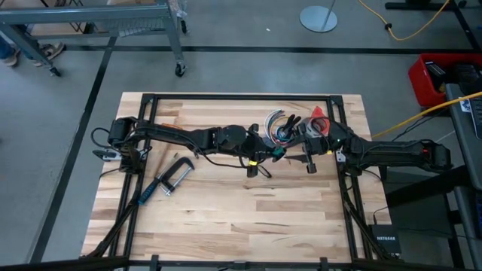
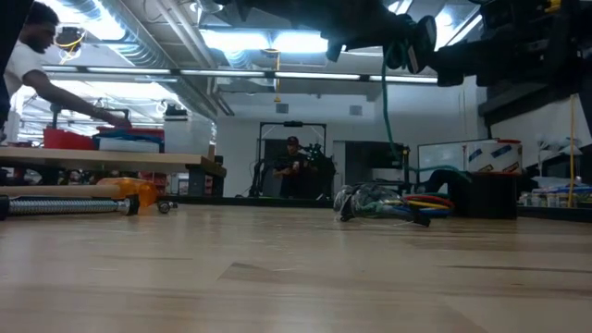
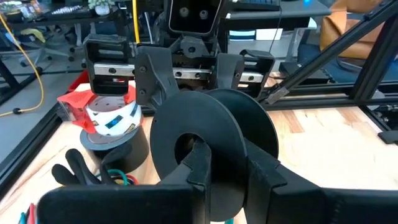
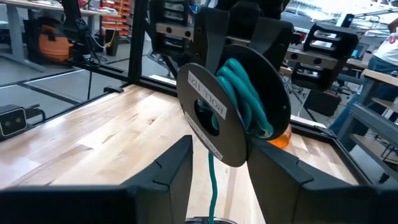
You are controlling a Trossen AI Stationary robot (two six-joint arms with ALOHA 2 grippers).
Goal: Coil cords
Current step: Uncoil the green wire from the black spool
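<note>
A black spool point(image 4: 214, 112) wound with a teal cord point(image 4: 245, 93) hangs above the table's middle, lifted clear between both arms. One loose teal strand point(image 2: 385, 120) drops from it toward the table. My left gripper point(image 3: 227, 155) reaches in from the table's left and is shut on the spool. My right gripper point(image 4: 227, 158) comes level from the right and is open. Its fingers stand on either side of the spool's lower rim; I cannot tell if they touch it. In the high view a thin black cable point(image 1: 222, 161) with a small yellow piece point(image 1: 254, 160) shows under my left arm. My left gripper pinches the spool between its two fingers, one on each face of a single flange point(image 3: 186, 180). It comes roughly level from the table's left. The spool is clear of the table, with its hole point(image 3: 185, 146) facing sideways.
A metal clamp point(image 1: 167, 179) lies on the wood at the left. A bundle of multicoloured wires point(image 1: 279, 124) and a tape roll with a red piece point(image 3: 109, 121) sit at the far middle. Black frame rails point(image 1: 241, 98) border the table. A person works at a bench point(image 2: 37, 65) in the room behind.
</note>
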